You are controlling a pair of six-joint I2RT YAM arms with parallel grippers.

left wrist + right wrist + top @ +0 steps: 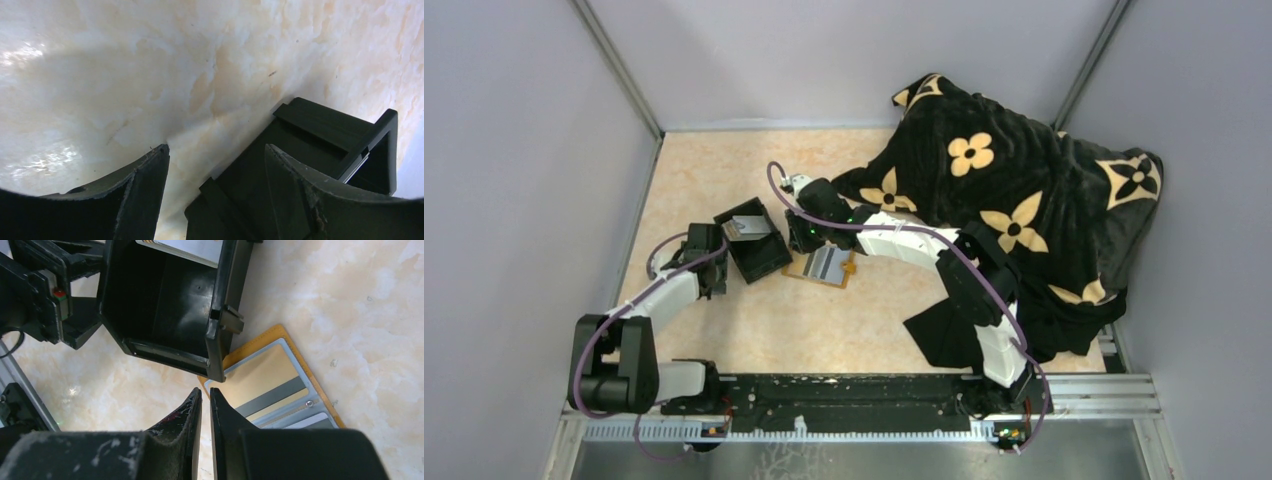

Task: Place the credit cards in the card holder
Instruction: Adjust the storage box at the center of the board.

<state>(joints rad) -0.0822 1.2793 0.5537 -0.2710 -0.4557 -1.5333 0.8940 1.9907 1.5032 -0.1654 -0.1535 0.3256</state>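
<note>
Right fingers (227, 420), pinched almost shut and apparently empty, hang over the card holder (320, 390) lying on the tabletop (375, 300), 1 gold card (260, 372) showing in it. Left fingers (150, 175) gape wide beside the black box (320, 130). Descending here could shove the holder askew.

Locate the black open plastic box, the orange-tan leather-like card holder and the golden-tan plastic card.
Black box (165, 295): right wrist view, inner surface.
Card holder (255, 347): right wrist view, upper border.
Golden-tan card (260, 372): right wrist view, face centre.
</note>
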